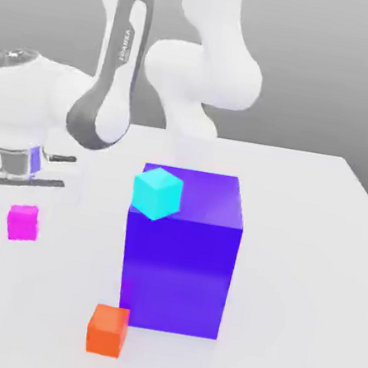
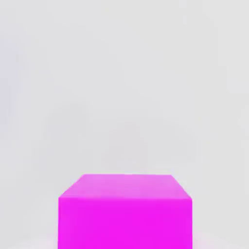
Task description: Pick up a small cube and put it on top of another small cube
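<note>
magenta small cube [image 2: 125, 211] sits low in the hand view; gripper state i cannot tell; an off-centre descent could nudge it.

white table [image 1: 308, 266] | on it: magenta cube [image 1: 23, 222], orange cube [image 1: 107, 330], big purple-blue block [image 1: 181, 262]
</note>
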Action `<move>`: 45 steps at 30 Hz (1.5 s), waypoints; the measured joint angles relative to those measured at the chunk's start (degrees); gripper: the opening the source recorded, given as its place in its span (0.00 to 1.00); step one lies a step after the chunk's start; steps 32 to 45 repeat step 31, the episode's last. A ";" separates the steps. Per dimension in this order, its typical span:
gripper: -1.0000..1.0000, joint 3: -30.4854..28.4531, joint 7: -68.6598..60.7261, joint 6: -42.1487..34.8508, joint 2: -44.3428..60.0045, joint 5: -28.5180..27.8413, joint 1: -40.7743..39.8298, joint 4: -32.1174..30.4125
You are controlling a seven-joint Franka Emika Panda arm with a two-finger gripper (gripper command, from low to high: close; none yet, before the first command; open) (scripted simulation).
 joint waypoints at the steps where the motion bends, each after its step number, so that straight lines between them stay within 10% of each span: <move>1: 0.00 0.63 2.21 -1.26 0.57 -1.11 1.50 1.60; 7: 0.00 5.46 15.81 -7.96 4.52 -6.31 10.38 11.37; 26: 0.00 25.06 50.39 -11.29 23.37 1.55 38.58 37.49; 27: 1.00 24.86 50.86 -9.53 25.43 1.35 39.07 37.86; 45: 1.00 24.86 50.86 -9.53 25.43 1.36 39.07 37.86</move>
